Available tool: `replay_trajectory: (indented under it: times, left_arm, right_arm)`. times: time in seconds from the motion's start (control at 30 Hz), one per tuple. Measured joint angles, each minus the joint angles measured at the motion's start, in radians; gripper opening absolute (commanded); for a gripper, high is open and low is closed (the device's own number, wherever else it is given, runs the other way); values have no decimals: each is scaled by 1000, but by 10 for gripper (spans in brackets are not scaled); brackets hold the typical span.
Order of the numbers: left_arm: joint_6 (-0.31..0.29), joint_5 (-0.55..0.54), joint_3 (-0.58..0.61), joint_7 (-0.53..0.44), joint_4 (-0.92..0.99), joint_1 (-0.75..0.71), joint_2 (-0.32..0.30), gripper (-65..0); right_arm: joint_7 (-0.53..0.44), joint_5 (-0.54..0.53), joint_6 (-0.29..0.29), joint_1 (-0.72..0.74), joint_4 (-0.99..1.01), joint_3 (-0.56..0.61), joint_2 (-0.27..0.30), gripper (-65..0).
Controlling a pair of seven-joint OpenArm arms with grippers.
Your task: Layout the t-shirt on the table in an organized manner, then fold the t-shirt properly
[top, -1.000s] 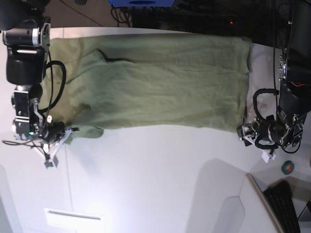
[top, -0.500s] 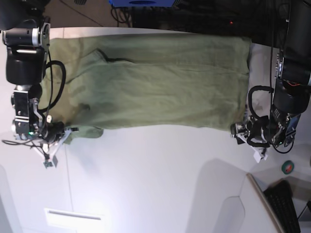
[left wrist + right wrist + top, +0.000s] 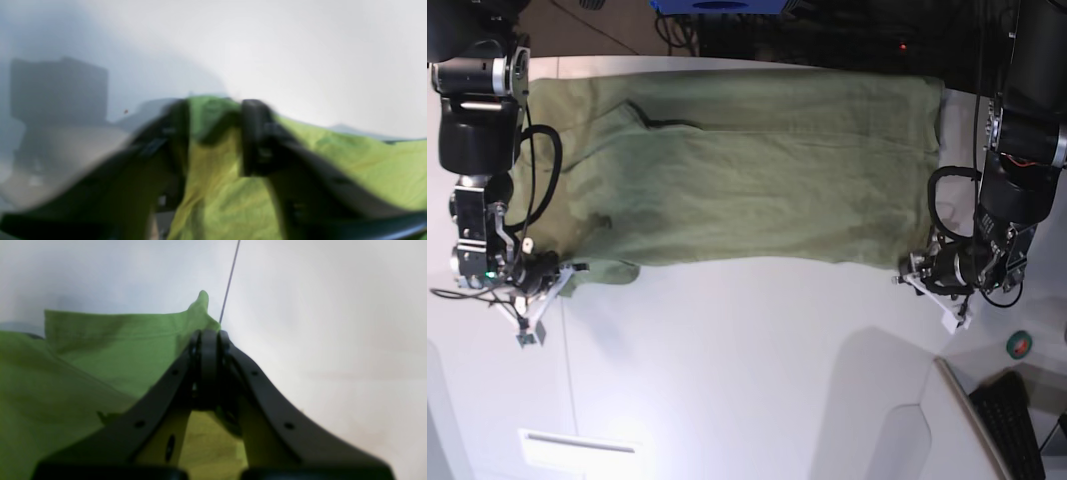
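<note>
The olive-green t-shirt (image 3: 757, 170) lies spread flat across the far part of the white table (image 3: 727, 370). My right gripper (image 3: 562, 272) is at the shirt's near left corner. In the right wrist view its jaws (image 3: 208, 336) are pressed together on the cloth's edge (image 3: 100, 340). My left gripper (image 3: 912, 272) is at the shirt's near right corner. The left wrist view is blurred. It shows that gripper (image 3: 215, 133) with its jaws apart and green cloth (image 3: 367, 160) lying between them.
A thin seam line (image 3: 564, 340) runs across the table by my right gripper and shows in the right wrist view (image 3: 230, 276). A black keyboard (image 3: 1017, 420) and a small round green object (image 3: 1019, 345) sit off the table's near right edge. A white rectangle (image 3: 577, 450) lies near left.
My left gripper has moved leftward in the base view, from beside the shirt's near right corner onto that corner. The right arm and the shirt have not moved.
</note>
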State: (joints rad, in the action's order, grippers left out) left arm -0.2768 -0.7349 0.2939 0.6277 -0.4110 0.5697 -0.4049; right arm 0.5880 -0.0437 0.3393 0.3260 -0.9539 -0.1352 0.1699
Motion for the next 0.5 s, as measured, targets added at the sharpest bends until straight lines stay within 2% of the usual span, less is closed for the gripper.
replay_trajectory:
  times: [0.03,0.1,0.23,0.3,0.5]
  left_arm:
    - [0,2,0,-16,1,-5,0,-650]
    - [-8,-5,0,-55,1,-17,0,-650]
    - [-7,-3,-1,-53,-6,-13,0,-650]
    - [11,17,-5,-20,-76,-27,1,-650]
    - [4,11,-5,85,-210,-29,-14,-650]
  right_arm:
    - [-1,0,0,0,0,0,0,-650]
    - [-1,0,0,0,2,0,-1,-650]
    - [-8,0,0,0,5,0,-1,-650]
    - [-43,-1,0,0,6,0,-1,-650]
    - [-174,0,0,0,7,0,1,-650]
